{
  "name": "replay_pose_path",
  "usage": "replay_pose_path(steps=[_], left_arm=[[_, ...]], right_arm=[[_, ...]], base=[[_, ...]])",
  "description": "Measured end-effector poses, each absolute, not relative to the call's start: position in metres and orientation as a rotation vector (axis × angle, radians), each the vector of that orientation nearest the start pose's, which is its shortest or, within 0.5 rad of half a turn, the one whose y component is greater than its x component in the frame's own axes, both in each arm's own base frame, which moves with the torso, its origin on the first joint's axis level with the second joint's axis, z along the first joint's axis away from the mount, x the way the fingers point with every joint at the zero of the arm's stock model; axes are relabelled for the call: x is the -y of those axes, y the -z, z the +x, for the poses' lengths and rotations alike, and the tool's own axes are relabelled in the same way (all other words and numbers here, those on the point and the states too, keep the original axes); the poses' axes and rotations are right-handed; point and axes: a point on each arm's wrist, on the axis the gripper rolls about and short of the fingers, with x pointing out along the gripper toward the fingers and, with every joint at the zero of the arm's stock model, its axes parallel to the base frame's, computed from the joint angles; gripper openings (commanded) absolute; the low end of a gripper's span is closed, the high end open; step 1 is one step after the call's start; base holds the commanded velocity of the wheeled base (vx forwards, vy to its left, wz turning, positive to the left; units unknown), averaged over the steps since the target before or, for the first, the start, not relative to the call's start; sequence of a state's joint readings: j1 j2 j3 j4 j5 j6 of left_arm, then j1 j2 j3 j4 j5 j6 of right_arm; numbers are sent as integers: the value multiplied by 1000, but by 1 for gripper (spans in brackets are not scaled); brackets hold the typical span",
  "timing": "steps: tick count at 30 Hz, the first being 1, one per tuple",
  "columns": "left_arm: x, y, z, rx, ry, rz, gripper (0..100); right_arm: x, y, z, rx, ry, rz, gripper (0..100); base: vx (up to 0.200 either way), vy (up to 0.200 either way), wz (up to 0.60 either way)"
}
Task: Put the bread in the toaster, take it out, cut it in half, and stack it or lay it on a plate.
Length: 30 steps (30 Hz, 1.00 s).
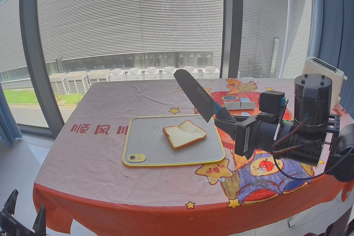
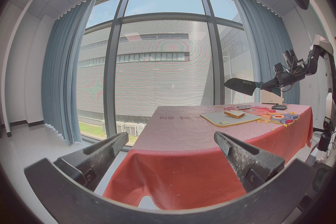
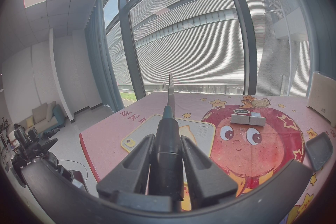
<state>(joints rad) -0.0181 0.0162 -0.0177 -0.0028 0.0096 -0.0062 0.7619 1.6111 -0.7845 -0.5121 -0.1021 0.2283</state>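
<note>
- Right pincer (image 3: 167, 140): clenched on the black handle of a dark-bladed kitchen knife (image 1: 195, 94). The blade points up and away, raised over the far right corner of the board, touching nothing.
- Knife handling: stiff and sharp. The grip sits well back on the handle, so the tip will likely swing wide with any turn of the wrist.
- Slice of white bread with a brown crust (image 1: 184, 134): lies flat on the board, right of its middle, well below the blade.
- Bread handling: judged light, soft and crumbly. It is likely to squash or skid under a sawing stroke, so a straight downward press across the middle suits it better. The firmer crust edges are the place to take hold.
- Grey cutting board with a yellow rim (image 1: 147, 144): smooth-looking, so the slice may slip on it.
- Small grey-and-blue block (image 1: 239, 104): beyond the board, near the blade's path. I cannot tell what it is.
- Dark grey shallow dish (image 3: 318, 149): on the table's right side, possibly the plate.
- Cream-white toaster (image 1: 324, 74): at the far right edge, behind the right arm.
- Table under a red-orange cartoon cloth (image 1: 110, 159): the creased fabric may shift.
- Left pincer (image 2: 171, 151): released, fingers spread, low off the table's near left, well apart from the bread.
</note>
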Motion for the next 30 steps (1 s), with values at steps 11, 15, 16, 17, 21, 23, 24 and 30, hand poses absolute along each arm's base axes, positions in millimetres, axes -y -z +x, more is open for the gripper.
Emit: replay_pose_path(steps=[11, 15, 16, 17, 21, 23, 24, 30], left_arm=[[-1, -81, -23, 4, 8, -6, 100], [-1, -81, -23, 4, 8, -6, 100], [-1, -81, -23, 4, 8, -6, 100], [-1, -81, -23, 4, 8, -6, 100], [-1, -81, -23, 4, 8, -6, 100], [-1, -81, -23, 4, 8, -6, 100], [-1, -81, -23, 4, 8, -6, 100], [-1, -81, -23, 4, 13, -6, 100]], right_arm=[[-200, -195, 212, -370, -638, 70, 0], [-202, -192, 214, -390, -646, 62, 0], [-202, -191, 214, -395, -647, 60, 0], [-203, -190, 214, -399, -648, 59, 0], [-203, -186, 213, -428, -645, 45, 0], [-202, -183, 212, -448, -642, 35, 0], [-202, -182, 212, -456, -641, 31, 0], [-198, -174, 208, -494, -634, 12, 0]], base=[[0, 0, 0], [0, 0, 0], [0, 0, 0], [0, 0, 0], [0, 0, 0], [0, 0, 0], [0, 0, 0], [0, 0, 0]])
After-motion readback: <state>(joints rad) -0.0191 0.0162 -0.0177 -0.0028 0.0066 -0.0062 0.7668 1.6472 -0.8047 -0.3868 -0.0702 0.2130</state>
